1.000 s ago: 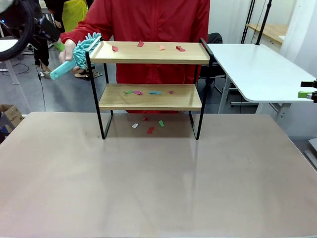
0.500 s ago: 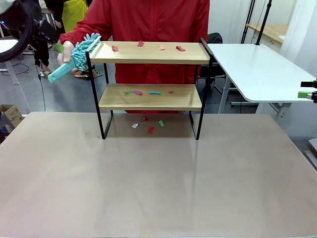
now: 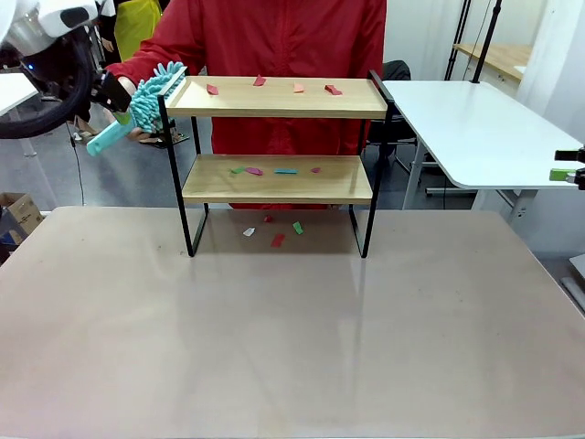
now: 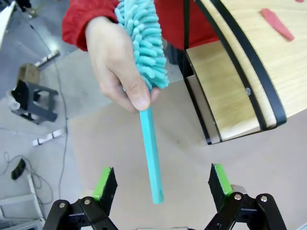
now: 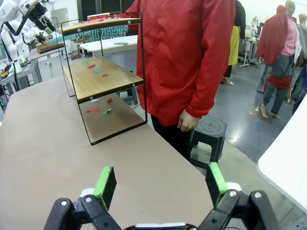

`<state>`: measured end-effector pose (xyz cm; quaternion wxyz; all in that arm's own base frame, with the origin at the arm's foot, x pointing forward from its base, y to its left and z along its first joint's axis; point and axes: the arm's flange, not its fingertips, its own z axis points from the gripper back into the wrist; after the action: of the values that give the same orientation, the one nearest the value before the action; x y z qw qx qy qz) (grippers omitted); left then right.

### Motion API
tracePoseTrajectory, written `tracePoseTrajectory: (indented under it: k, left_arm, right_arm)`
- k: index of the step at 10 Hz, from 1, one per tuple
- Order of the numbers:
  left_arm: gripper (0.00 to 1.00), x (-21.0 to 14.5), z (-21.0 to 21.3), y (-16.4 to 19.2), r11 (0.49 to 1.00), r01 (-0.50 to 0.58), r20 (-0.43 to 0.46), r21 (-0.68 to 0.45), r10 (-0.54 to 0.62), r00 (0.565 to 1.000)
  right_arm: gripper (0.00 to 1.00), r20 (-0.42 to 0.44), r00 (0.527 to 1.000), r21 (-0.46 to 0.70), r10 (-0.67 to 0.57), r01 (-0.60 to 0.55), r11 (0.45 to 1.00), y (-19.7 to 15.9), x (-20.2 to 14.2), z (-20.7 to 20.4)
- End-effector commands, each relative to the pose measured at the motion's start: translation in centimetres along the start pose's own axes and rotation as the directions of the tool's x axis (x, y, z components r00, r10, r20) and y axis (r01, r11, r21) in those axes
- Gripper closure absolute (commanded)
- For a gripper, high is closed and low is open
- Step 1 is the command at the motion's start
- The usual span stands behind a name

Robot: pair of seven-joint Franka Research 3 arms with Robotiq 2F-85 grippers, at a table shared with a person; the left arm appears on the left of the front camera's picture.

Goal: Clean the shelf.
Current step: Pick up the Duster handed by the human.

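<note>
cleaning judged not begun: scraps (image 3: 332,90) are seen on both boards of the shelf (image 3: 274,187). duster (image 4: 144,43) is held by person's hand (image 4: 112,67); left end effector (image 4: 160,184) and right end effector (image 5: 160,184) are spread wide, nothing gripped.

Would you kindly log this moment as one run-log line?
left gripper: open, duster handle between fingers | person's hand: holding duster | right gripper: open | shelf: scraps on both boards

The left gripper (image 4: 161,179) is brought in toward the teal duster (image 3: 151,91), and its spread fingers are now set either side of the handle's end. The duster is shifted slightly away from the shelf (image 3: 274,97) by the person's hand (image 4: 115,67).
</note>
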<state>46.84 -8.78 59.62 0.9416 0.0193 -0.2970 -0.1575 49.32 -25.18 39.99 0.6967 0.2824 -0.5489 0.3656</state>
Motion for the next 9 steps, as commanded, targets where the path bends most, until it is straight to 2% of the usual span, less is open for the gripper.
tracePoseTrajectory:
  k: [1,4,9]
  left_arm:
    - [0.00,-1.6,-0.6,-0.2,0.999,-0.040,0.021,0.019,0.040,0.999]
    - [0.00,-2.7,-2.0,-0.4,0.995,-0.075,0.017,-0.061,0.076,0.997]
    - [0.00,-3.1,-3.2,-0.6,0.994,-0.096,0.025,-0.044,0.097,0.995]
  right_arm:
    - [0.00,0.002,1.000,0.001,0.006,-0.006,1.000,0.0,0.3,-0.1]
    - [0.00,0.002,1.000,0.001,0.006,-0.006,1.000,0.0,0.3,-0.1]
    - [0.00,0.002,1.000,0.001,0.006,-0.006,1.000,0.0,0.3,-0.1]
